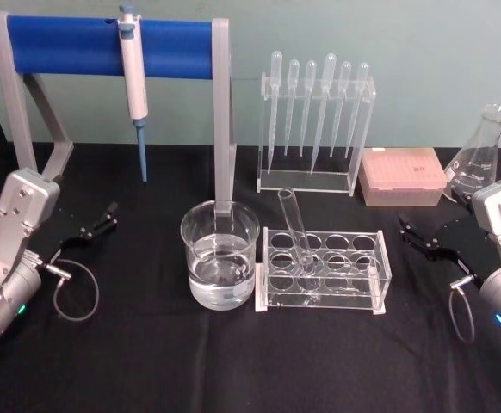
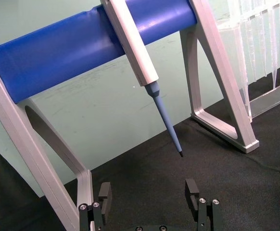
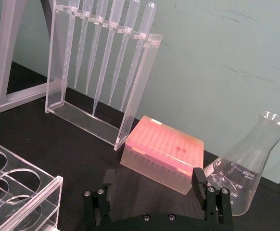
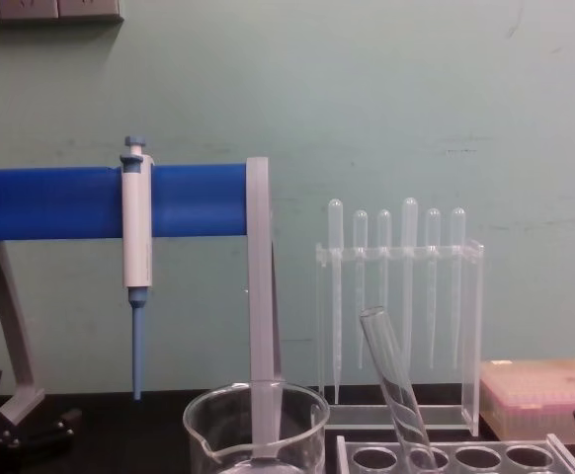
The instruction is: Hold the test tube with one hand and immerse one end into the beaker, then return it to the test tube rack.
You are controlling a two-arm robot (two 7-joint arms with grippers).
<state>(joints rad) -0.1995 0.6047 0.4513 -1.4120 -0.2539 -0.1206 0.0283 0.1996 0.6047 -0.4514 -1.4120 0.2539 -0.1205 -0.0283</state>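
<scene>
Glass test tube (image 1: 293, 225) leaning in rack (image 1: 380, 277), just right of beaker (image 1: 192, 241); untouched. Left gripper (image 1: 101, 220) and right gripper (image 1: 408, 234) both spread wide, empty, parked at sides. Best approach: grip high near rim, lift straight clear, dip round end only. Count: 1 test tube, 1 beaker, 2 racks, 6 pipettes (image 1: 329, 103), 1 pipettor (image 1: 132, 77).

A table (image 1: 233, 370) draped in black cloth carried everything. Near its middle stood the beaker (image 1: 219, 255), partly filled with clear liquid, and just to its right stood the clear test tube rack (image 1: 381, 275). Farther back on the left was a grey stand with a blue bar (image 1: 70, 45), its right post just behind the beaker. A clear pipette rack (image 1: 371, 129) stood behind the tube rack. To its right were a pink tip box (image 1: 403, 176) and a conical flask (image 1: 479, 159).
</scene>
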